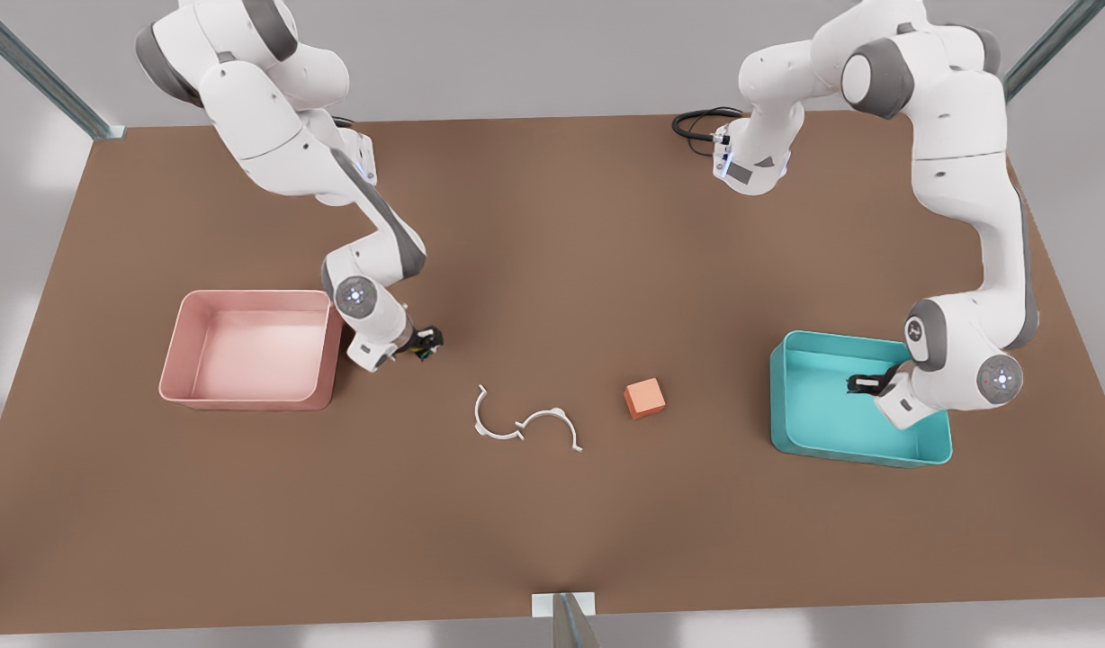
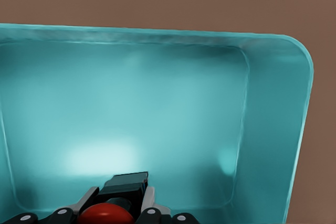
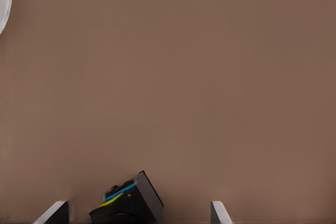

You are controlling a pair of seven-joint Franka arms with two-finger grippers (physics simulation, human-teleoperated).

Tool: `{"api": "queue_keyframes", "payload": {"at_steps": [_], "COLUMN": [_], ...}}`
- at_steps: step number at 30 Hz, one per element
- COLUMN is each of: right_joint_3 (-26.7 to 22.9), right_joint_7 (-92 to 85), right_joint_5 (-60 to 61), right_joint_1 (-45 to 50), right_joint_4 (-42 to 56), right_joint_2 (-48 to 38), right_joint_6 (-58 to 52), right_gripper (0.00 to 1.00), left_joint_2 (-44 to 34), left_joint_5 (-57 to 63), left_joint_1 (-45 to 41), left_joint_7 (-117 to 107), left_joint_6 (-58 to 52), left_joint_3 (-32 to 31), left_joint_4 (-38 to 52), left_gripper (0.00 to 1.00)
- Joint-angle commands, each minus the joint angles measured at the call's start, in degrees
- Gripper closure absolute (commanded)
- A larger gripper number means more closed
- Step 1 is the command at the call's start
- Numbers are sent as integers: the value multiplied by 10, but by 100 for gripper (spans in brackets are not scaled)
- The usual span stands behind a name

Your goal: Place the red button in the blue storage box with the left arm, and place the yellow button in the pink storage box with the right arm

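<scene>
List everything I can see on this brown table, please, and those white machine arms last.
pink storage box: one, pale pink, front view's left.
blue storage box: one, teal, front view's right.
red button: one, red, held over the blue box.
yellow button: one, yellow on a dark base, between the open right fingers beside the pink box.
cube: one, orange, mid-table.
curved clips: two, white, mid-table.
table: one, brown.
left gripper: shut on the red button.
right gripper: open around the yellow button.

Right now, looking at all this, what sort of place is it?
Probably a simulated robot test bench rather than a real room: a bare brown table with metal frame struts at its corners, two white arms reaching over it, and just a pink storage box, a blue storage box and a few small things laid out.
</scene>
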Motion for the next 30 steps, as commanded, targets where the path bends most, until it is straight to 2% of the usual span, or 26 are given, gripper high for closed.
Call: {"api": "queue_keyframes", "payload": {"at_steps": [1, 4, 5, 9, 10, 14, 16, 18, 19, 21, 22, 26, 28, 30], "right_joint_3": [6, 7, 7, 7, 7, 7, 7, 7, 7, 7, 7, 7, 7, 7], "right_joint_7": [-21, -21, -21, -21, -21, -21, -21, -21, -21, -21, -21, -21, -21, -20], "right_joint_5": [1, 0, 1, 1, 1, 0, 0, 0, 0, 0, 0, -16, -16, -16], "right_joint_1": [-1, -1, 0, 3, 3, 3, 3, 4, 4, 2, 2, -1, -1, -2], "right_joint_4": [-3, -8, -8, -16, -16, -14, -10, -8, -8, -8, -8, -2, -1, 1], "right_joint_2": [0, 0, 1, 0, 0, 13, 19, 21, 20, 19, 19, 16, 14, 4], "right_joint_6": [4, 6, 5, 6, 6, 20, 21, 21, 21, 21, 21, 20, 18, 16], "right_gripper": [0, 0, 0, 12, 20, 22, 22, 23, 31, 33, 34, 53, 54, 54], "left_joint_2": [17, 34, 34, 29, 12, -33, -52, -52, -52, -60, -84, -120, -165, -206], "left_joint_5": [-5, -7, -10, -17, -17, -16, -16, -16, -18, -19, -17, -14, -13, -4], "left_joint_1": [4, 4, 4, 2, -2, -5, -5, -9, -12, -33, -34, -33, -33, -71], "left_joint_7": [299, 298, 297, 292, 291, 234, 180, 173, 147, 108, 76, 72, 40, -112], "left_joint_6": [98, 107, 105, 90, 40, 29, -72, -86, -84, -85, -85, -100, -111, -166], "left_joint_3": [0, 0, -1, -1, -2, -20, -25, -28, -28, -28, -28, -27, -27, -17], "left_joint_4": [-6, -7, -8, -11, -7, 20, 88, 93, 108, 161, 162, 163, 163, 160], "left_gripper": [52, 47, 0, 0, 0, 0, 0, 0, 0, 0, 0, 0, 0, 0]}}
